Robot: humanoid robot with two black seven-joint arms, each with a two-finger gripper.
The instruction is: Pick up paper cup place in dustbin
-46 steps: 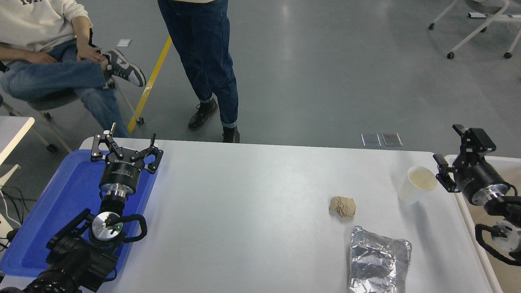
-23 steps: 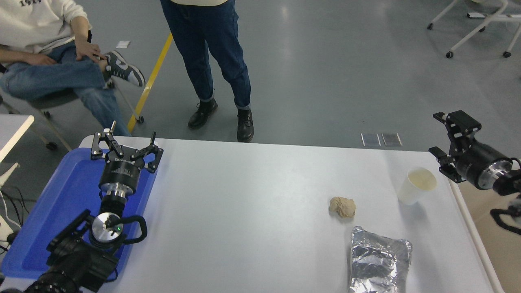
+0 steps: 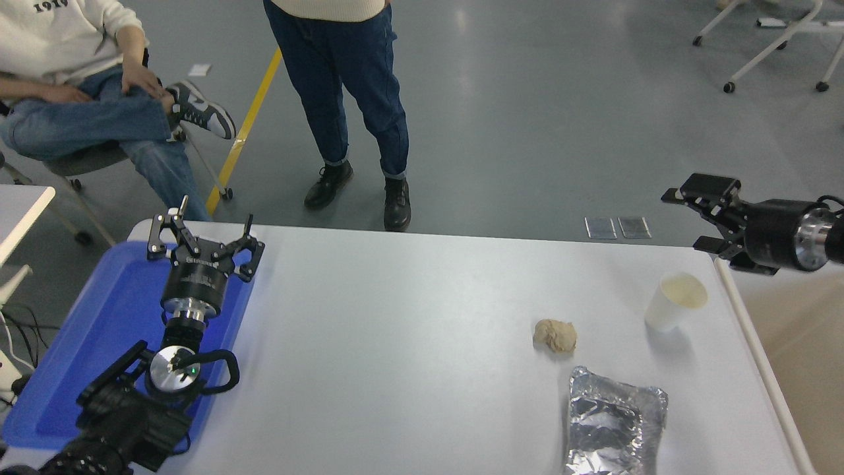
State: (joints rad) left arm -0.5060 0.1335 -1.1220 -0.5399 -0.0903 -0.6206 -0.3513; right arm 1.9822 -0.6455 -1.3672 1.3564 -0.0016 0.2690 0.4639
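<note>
The paper cup (image 3: 676,301) stands upright on the white table (image 3: 409,316) near its right edge, with its pale inside showing. The dustbin (image 3: 757,356) sits just past that edge, its cream rim and beige inside partly cut off by the picture. My right gripper (image 3: 683,221) hangs open above the table's far right corner, up and behind the cup, pointing left and holding nothing. My left gripper (image 3: 201,232) is parked open over the blue tray at the far left.
A crumpled tan paper ball (image 3: 555,335) lies left of the cup, and a silver foil tray (image 3: 614,422) sits nearer the front. The blue tray (image 3: 99,323) is under the left arm. One person stands (image 3: 349,99) and another sits (image 3: 79,99) beyond the far edge.
My right gripper has risen and swung back from beside the cup to above the far right corner, now pointing left. The cup has stayed put. The standing person shifted their feet.
</note>
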